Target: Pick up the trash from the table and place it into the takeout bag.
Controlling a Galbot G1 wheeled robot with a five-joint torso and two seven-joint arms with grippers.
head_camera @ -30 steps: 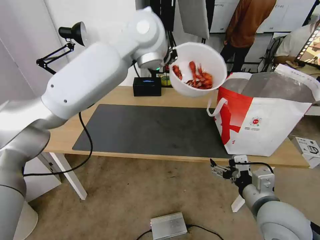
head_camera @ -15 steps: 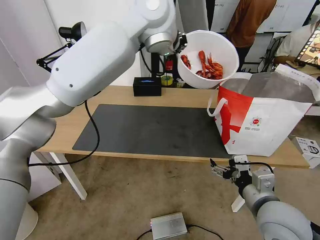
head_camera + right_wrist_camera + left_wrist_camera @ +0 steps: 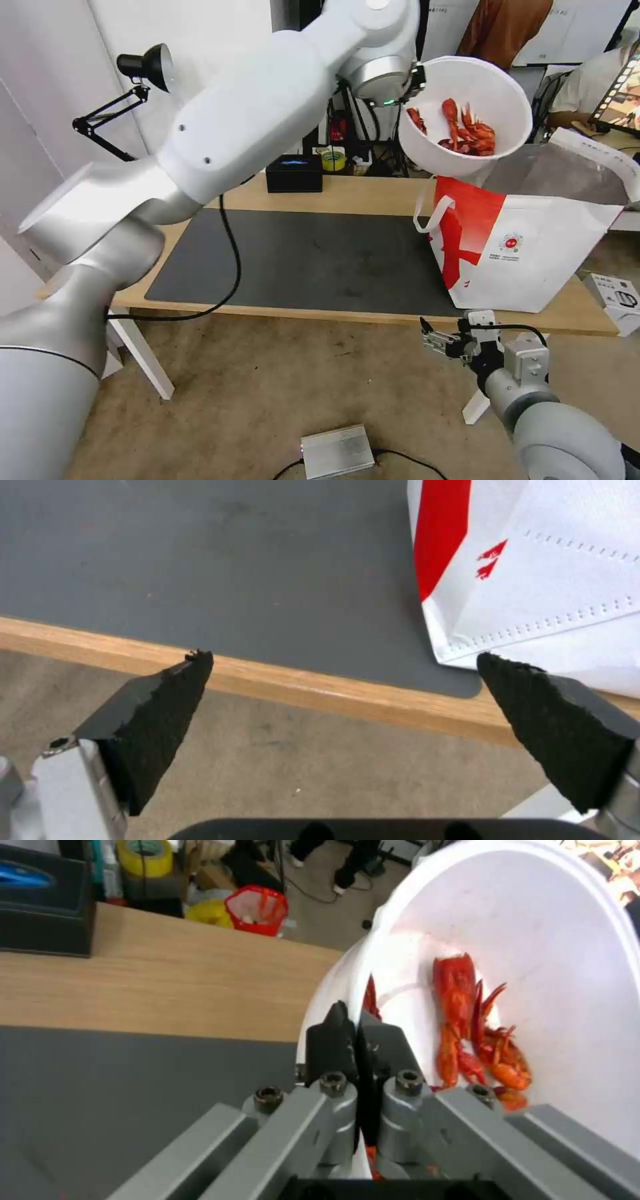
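Head view: left gripper [image 3: 415, 75] pinches rim of tilted bowl [image 3: 467, 117], held in air over the bag [image 3: 527, 230] on the table [image 3: 360, 190]; right gripper [image 3: 432, 339] waits below table edge.
Left wrist: fingers [image 3: 333, 1040] clamped on rim, shells [image 3: 477, 1040] inside.
Right wrist: fingers [image 3: 160, 710] spread wide, nothing between.

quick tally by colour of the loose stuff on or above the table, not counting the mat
White: 1, the bowl of crayfish shells, pinched at its rim by the left claw.
White-and-red: 1, the takeout bag.
Black: 1, the box.
Total: 3
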